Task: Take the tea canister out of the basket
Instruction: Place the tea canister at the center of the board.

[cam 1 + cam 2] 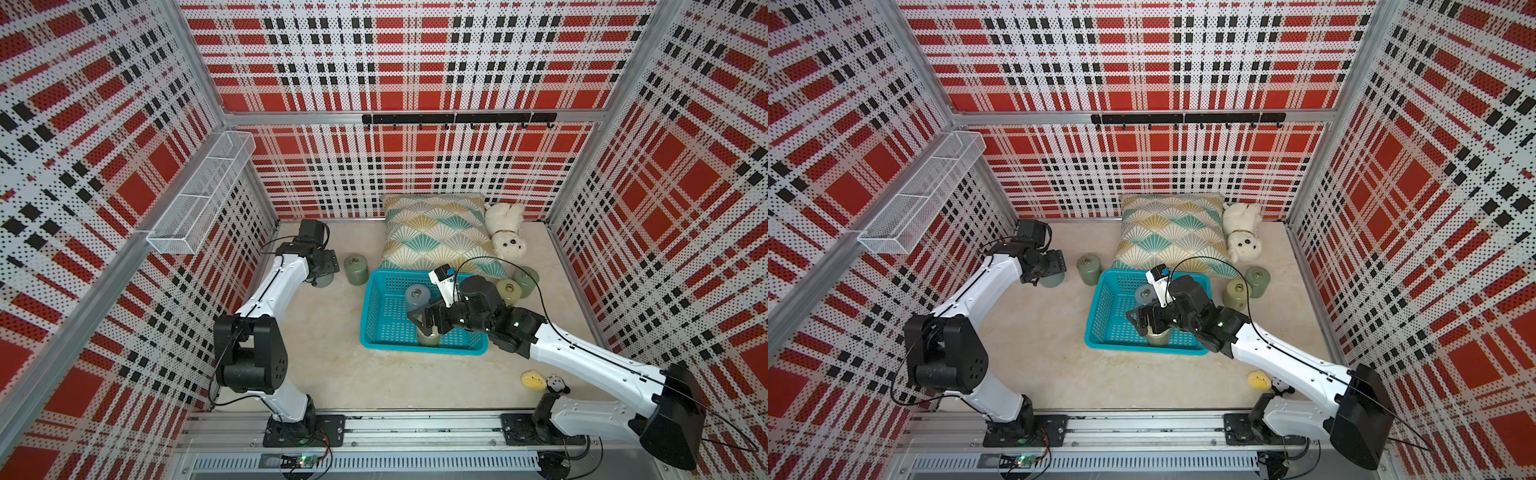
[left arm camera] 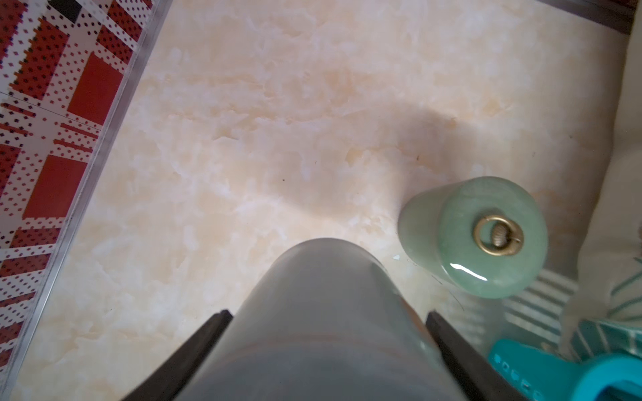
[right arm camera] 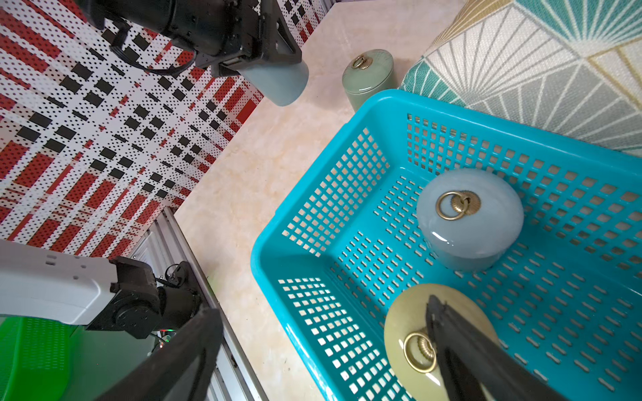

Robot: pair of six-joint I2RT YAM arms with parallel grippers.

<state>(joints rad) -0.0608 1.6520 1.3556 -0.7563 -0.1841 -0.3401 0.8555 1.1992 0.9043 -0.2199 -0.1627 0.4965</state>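
While the right pincer (image 1: 429, 322) hangs spread wide over the basket (image 3: 347, 173), one jaw sits above the lid of the olive tea canister (image 3: 406, 312) and the other is outside the basket rim. Nothing gripped; can't tell if it touches the lid. The olive canister is upright in the basket directly under that pincer, by the wall on the arm-base side. A pale blue tea canister (image 3: 469, 222) is also upright in the basket, just beyond the right pincer toward the cushion (image 1: 432, 232).

The left pincer (image 2: 328, 314) is pinching a grey-blue tea canister (image 3: 278, 83) by its sides, tilted, well apart from the basket. A green tea canister (image 2: 486, 236) stands upright on the surface (image 2: 278, 121) just beside the left pincer, between it and the basket.
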